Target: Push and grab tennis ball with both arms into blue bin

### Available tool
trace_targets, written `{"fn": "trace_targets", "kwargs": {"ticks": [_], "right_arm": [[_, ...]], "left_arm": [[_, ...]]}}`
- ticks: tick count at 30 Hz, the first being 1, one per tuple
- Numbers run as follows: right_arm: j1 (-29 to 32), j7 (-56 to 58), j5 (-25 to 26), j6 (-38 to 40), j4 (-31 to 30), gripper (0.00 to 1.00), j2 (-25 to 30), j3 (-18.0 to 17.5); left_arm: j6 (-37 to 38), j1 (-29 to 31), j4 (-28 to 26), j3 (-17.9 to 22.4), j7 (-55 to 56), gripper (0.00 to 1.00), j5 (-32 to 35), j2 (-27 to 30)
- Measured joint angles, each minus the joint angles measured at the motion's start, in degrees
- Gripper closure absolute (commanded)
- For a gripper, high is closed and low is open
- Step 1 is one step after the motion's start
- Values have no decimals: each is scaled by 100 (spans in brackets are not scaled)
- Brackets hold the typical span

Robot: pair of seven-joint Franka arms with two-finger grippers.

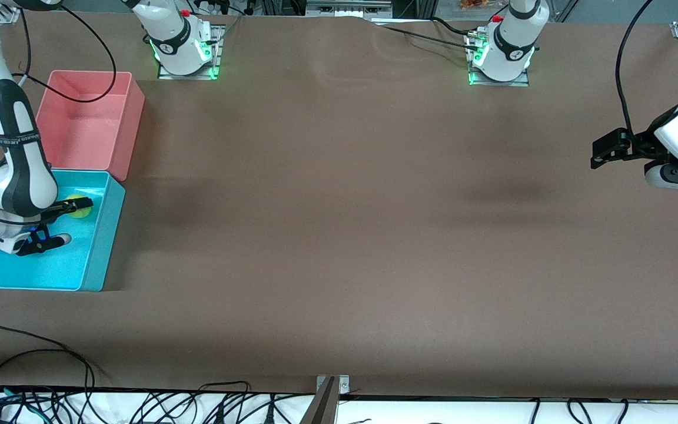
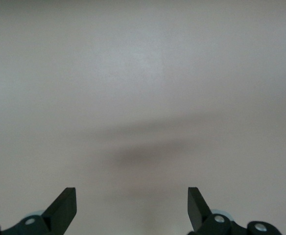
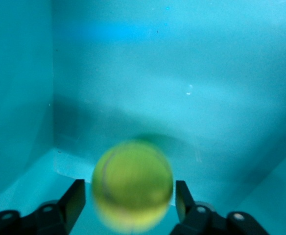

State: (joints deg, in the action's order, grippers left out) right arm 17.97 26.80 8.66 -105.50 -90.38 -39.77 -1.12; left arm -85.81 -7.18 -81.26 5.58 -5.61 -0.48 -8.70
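Observation:
The tennis ball (image 1: 83,208) is inside the blue bin (image 1: 103,247), at the right arm's end of the table. My right gripper (image 1: 62,224) reaches down into that bin. In the right wrist view the ball (image 3: 133,183) is blurred and sits between the right gripper's (image 3: 130,196) black fingers (image 3: 73,200), with a thin gap on each side, so the jaws stand open and hold nothing. The bin's cyan floor and walls (image 3: 133,73) fill that view. My left gripper (image 1: 598,154) waits over bare table at the left arm's end, open (image 2: 132,200) and empty.
A pink bin (image 1: 127,135) stands right beside the blue bin, farther from the front camera. Black cables hang over the pink bin and trail along the table's front edge (image 1: 139,391). The brown table top (image 1: 339,206) stretches between the two arms.

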Motion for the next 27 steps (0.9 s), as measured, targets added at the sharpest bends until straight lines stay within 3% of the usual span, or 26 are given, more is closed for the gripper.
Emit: {"fn": "trace_targets", "kwargs": {"ticks": [18,27], "right_arm": [[-11,0,-21,355,472,0,72,-79],[-56,1,-22,667,878,0,280,-323]], "left_arm": [[-1,0,0,27,6,0,-1,0],[-1,0,0,28,9,0,-1,0]]}}
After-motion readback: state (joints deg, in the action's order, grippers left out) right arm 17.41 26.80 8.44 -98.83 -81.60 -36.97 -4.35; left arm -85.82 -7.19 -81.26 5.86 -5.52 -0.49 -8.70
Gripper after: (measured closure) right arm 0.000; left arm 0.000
